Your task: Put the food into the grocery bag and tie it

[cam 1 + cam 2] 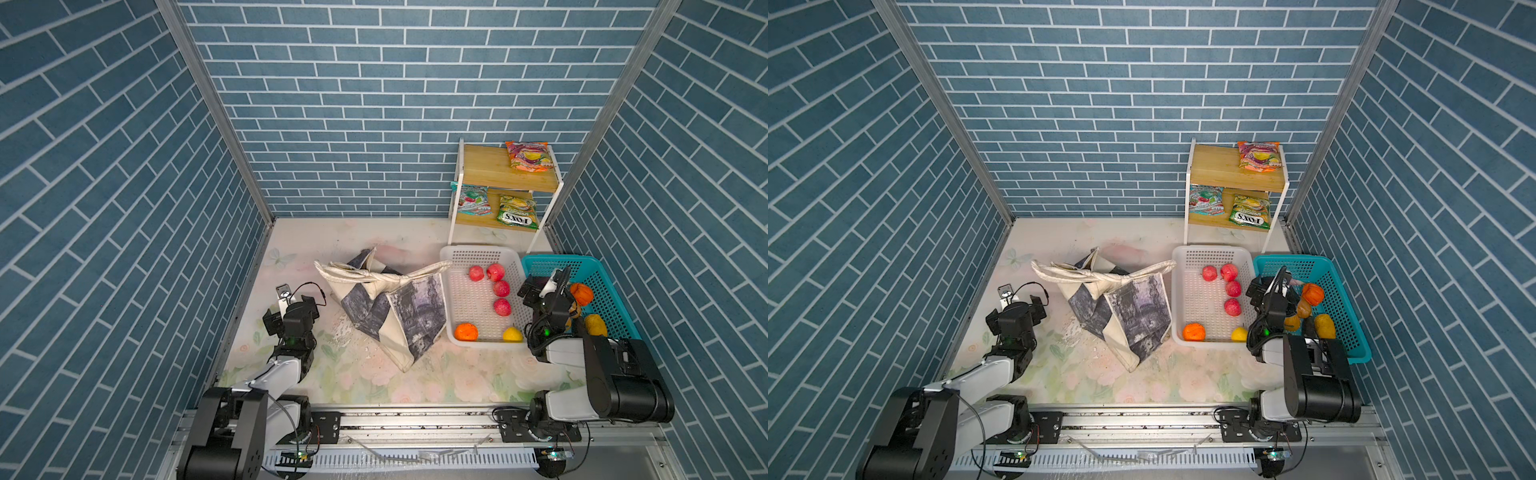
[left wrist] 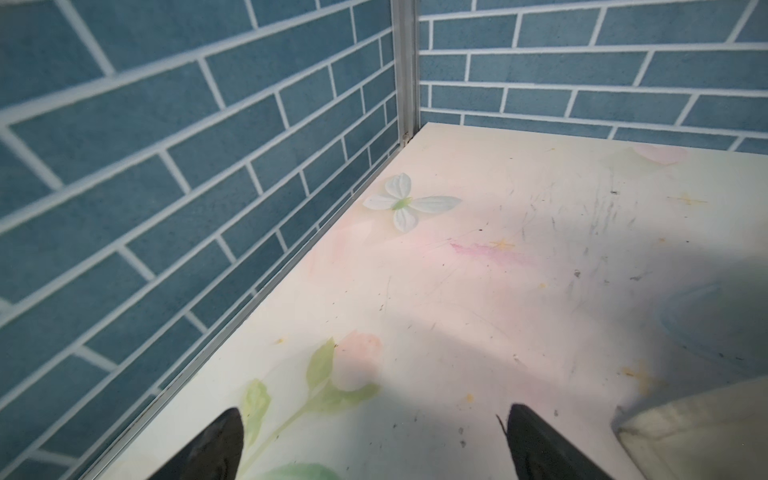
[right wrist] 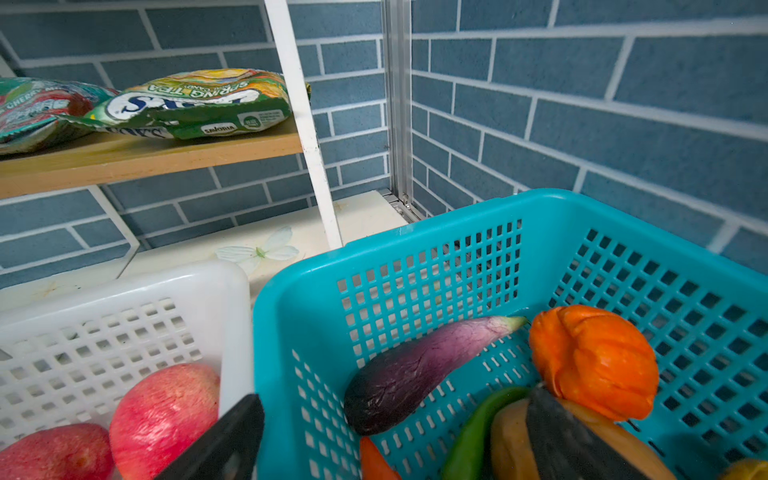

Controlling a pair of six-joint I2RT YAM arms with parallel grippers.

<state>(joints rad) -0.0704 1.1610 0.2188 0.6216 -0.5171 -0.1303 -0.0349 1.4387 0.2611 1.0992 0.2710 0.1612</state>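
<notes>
Cream canvas with grey-black panels, the grocery bag [image 1: 411, 316] slumps mid-bench, its strap handles [image 1: 382, 278] knotted across the mouth. Whether any food is inside I cannot tell.

Nearer than the bag, on its left in both top views, the left pincer [image 2: 374, 409] hangs over bare bench [image 1: 374, 374], jaws wide and empty. A cream corner of the bag shows at the edge of its wrist view.

On the bag's other side the white basket [image 1: 478, 249] stands so close that the bag's top edge appears to lean on its rim. It holds four red apples [image 1: 501, 288], an orange [image 1: 466, 332] and a yellow fruit [image 1: 513, 334].

Farther from the bag, the right pincer [image 3: 397, 395] hovers wide and empty, straddling the rims where the white basket meets the teal basket [image 1: 602, 282]. One finger is over an apple, the other over the vegetables, beside a purple aubergine [image 3: 415, 370].

Behind the white basket, a shelf [image 1: 482, 166] carries three snack packets [image 1: 530, 156].

The main risk, I judge, is the knot: with fruit and packets outside, anything brought over would meet a closed mouth and roll off the canvas. A descent from this straddle could strike the rims or grab the wrong basket's contents. Pushing at the slumped bag could tip it against the white basket
</notes>
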